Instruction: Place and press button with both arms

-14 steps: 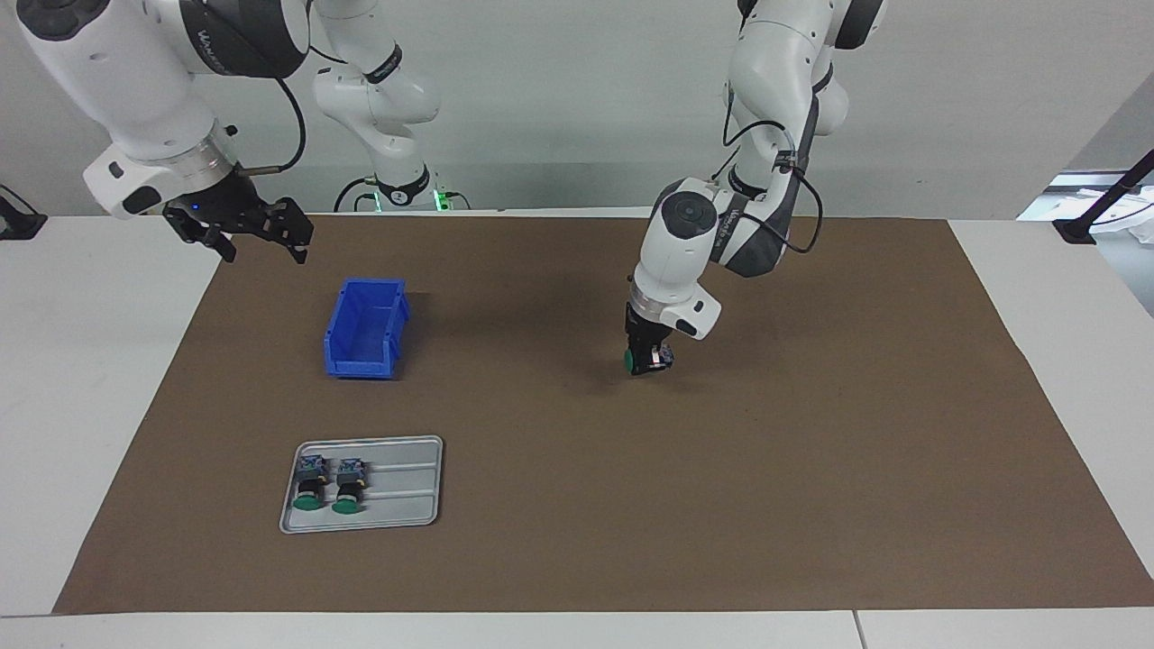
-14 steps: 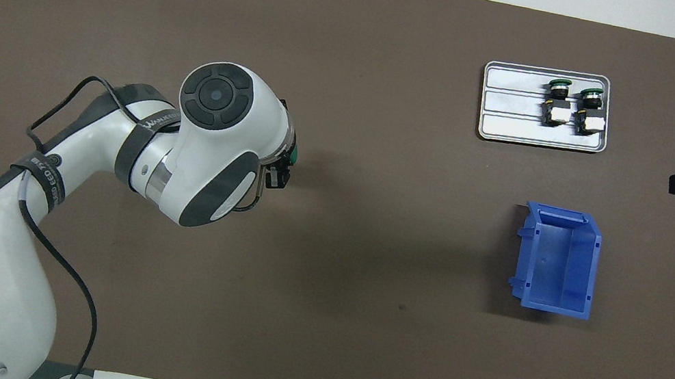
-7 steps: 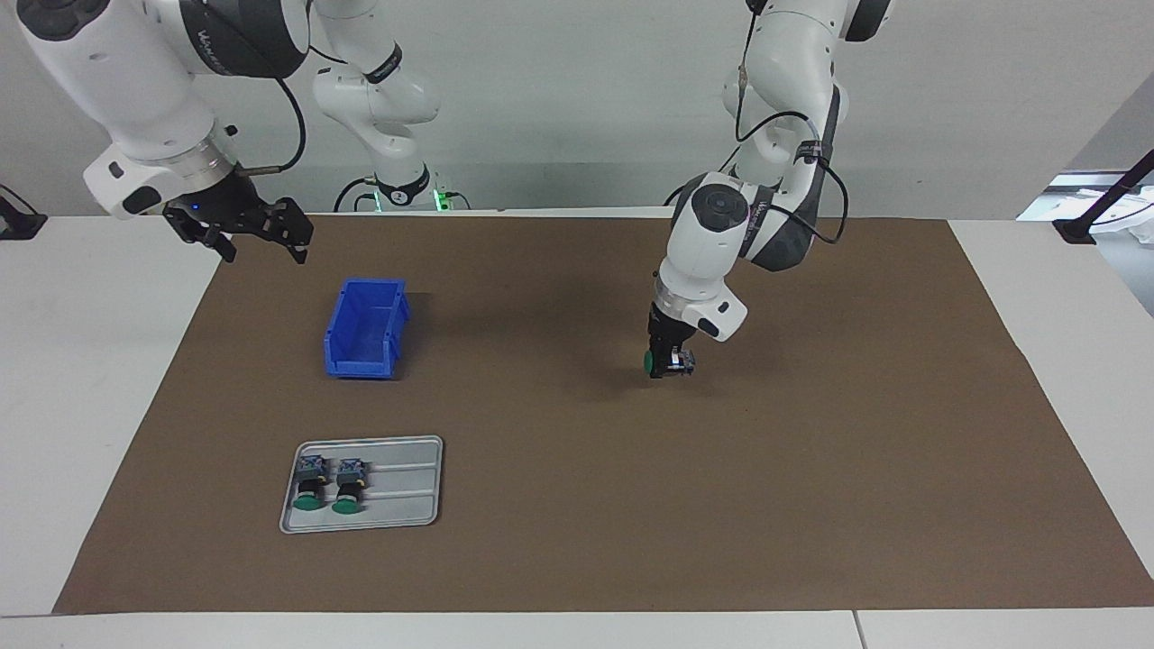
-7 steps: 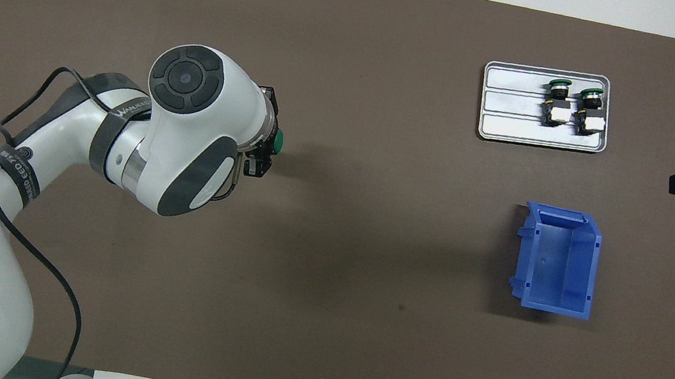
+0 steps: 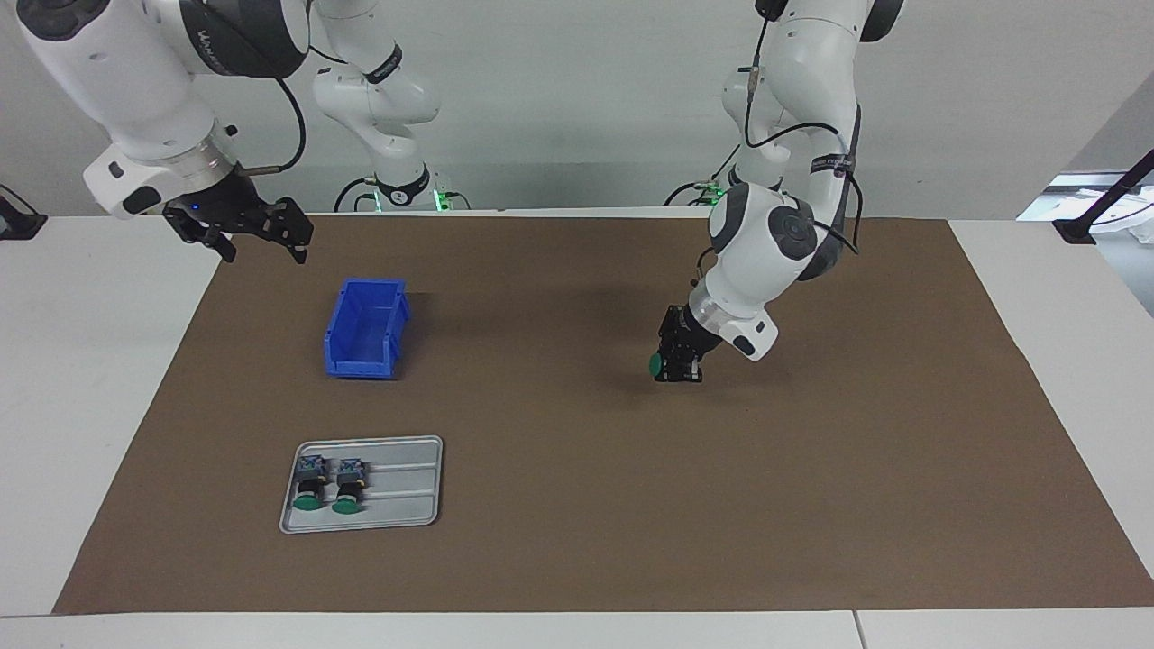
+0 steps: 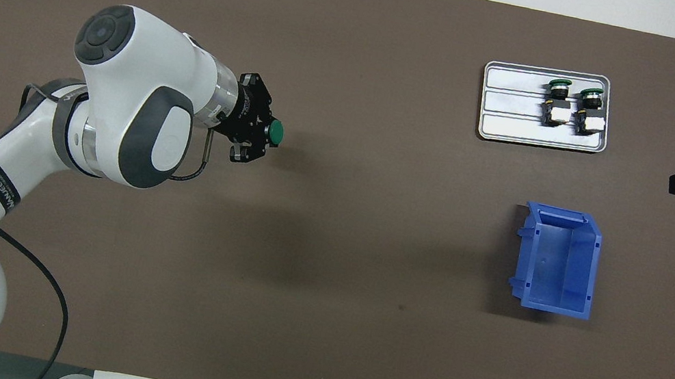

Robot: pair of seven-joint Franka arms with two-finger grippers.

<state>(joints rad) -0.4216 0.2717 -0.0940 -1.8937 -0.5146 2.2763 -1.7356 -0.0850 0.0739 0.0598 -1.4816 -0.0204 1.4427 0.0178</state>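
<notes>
While left hand (image 5: 678, 368) grips button (image 5: 655, 364), green cap protrudes sideways.

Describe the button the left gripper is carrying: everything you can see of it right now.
The button is a small push-button switch with a round green mushroom cap; its body is mostly hidden between the fingers of the left gripper, which is shut on it. It lies sideways, with the cap pointing toward the right arm's end of the table. It is held low over the bare middle of the brown mat; it does not touch the mat. Nothing else touches it.
</notes>
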